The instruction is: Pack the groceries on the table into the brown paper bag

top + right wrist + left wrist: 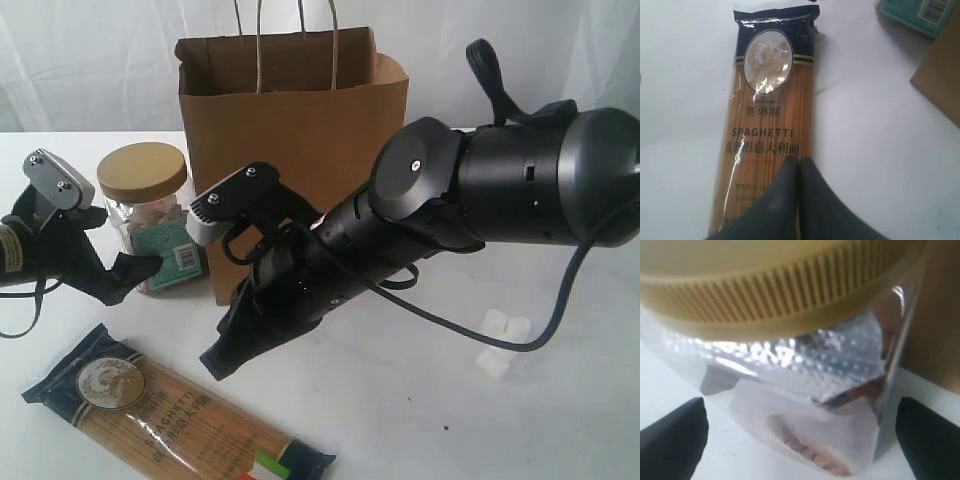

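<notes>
The brown paper bag (290, 150) stands upright at the back middle of the white table (420, 420). Just to its left stands the clear nut jar (150, 215) with a tan lid. My left gripper (138, 268) is open at the jar's lower part. In the left wrist view the jar (805, 390) fills the space between the spread fingers (675, 440), a small gap on each side. The spaghetti packet (170, 415) lies flat at the front left. My right gripper (215, 362) is shut and empty, its tips (799, 164) hanging over the packet (770, 125).
White marshmallows (500, 340) lie on the table to the right of the right arm. The bag's lower corner (940, 85) and the jar's teal label (915, 12) show at the edge of the right wrist view. A white curtain hangs behind.
</notes>
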Controlling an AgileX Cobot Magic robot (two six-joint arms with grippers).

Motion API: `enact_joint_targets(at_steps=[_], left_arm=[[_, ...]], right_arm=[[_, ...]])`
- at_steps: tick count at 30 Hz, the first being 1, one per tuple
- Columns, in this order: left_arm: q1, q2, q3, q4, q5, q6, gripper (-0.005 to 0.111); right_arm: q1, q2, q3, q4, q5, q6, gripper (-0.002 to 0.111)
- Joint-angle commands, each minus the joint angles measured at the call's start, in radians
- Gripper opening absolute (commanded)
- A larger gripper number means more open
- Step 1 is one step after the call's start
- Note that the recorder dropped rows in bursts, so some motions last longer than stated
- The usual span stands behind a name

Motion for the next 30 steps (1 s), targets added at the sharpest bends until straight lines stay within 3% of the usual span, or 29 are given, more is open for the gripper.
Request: enact_joint_targets(at_steps=[1,9,11,12,15,17,22,25,30], left_arm=[[0.001,-0.001,-0.004,0.087,0.012,-0.083,0.105],[0.004,-0.007,-0.004,-0.032,0.093,-0.132,0.105],[0.034,-0.007,-0.006,-0.041,0.086,-0.132,0.105],[0.059,-0.007,-0.008,-0.025,0.05,-0.132,0.105],[0.218,0.007,-0.024,0.073,-0.224,-0.11,0.105],[0.264,0.029,-0.064,0.17,-0.293,-0.128,0.105],[0.278,0.103,-0.184,0.437,-0.317,-0.27,0.105],[0.278,0.162,-0.247,0.456,-0.39,-0.325,0.105],[0.278,0.208,-0.34,0.512,-0.395,-0.407,0.105]], right_arm=[[0.0,-0.004,-0.002,0.0,0.014,-0.002,0.0],[0.0,-0.004,-0.002,0.0,0.035,-0.002,0.0],[0.0,-0.004,-0.002,0.0,0.035,-0.002,0.0],[0.0,-0.004,-0.002,0.0,0.035,-0.002,0.0],[0.0,-0.004,-0.002,0.0,0.035,-0.002,0.0],[0.0,-0.004,-0.002,0.0,0.035,-0.002,0.0],[0.0,-0.004,-0.002,0.0,0.021,-0.002,0.0],[0.0,-0.004,-0.002,0.0,0.008,-0.002,0.0],[0.0,-0.004,-0.002,0.0,0.008,-0.002,0.0]])
